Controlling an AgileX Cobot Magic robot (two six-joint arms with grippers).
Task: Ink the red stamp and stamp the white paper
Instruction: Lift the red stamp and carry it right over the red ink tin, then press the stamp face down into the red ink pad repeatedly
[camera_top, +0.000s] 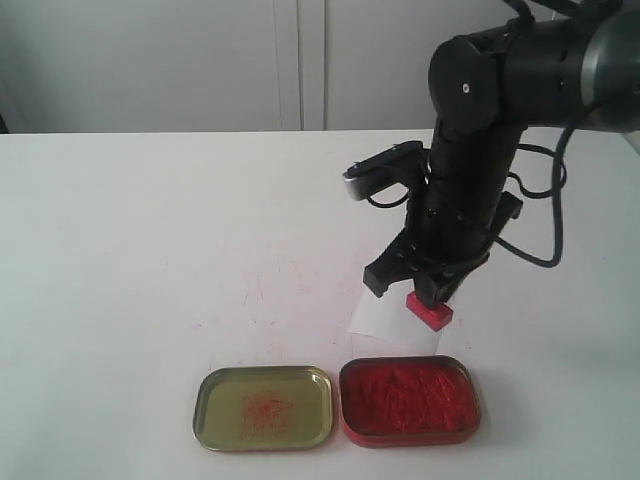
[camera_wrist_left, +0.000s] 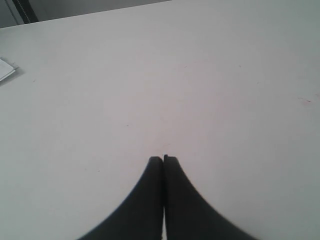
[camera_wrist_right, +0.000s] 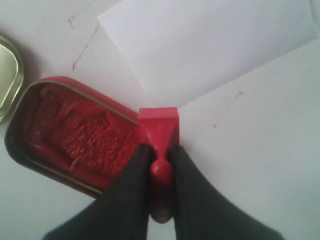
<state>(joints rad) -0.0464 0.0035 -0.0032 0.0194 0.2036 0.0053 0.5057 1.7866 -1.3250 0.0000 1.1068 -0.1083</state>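
Note:
My right gripper (camera_top: 432, 300) (camera_wrist_right: 161, 150) is shut on the knobbed handle of the red stamp (camera_top: 429, 311) (camera_wrist_right: 159, 128). The stamp hangs in the air between the white paper (camera_top: 385, 320) (camera_wrist_right: 210, 42) and the red-rimmed tin of red ink paste (camera_top: 409, 400) (camera_wrist_right: 75, 137), close to the tin's far rim. The paper lies flat on the table just behind the tin, partly hidden by the arm in the exterior view. My left gripper (camera_wrist_left: 163, 159) is shut with nothing in it, above bare white tabletop, and does not show in the exterior view.
An open gold-coloured tin lid (camera_top: 264, 407) (camera_wrist_right: 9, 75) with red smears lies left of the ink tin near the table's front edge. Faint red marks dot the tabletop (camera_top: 150, 250). A cable loops off the right arm.

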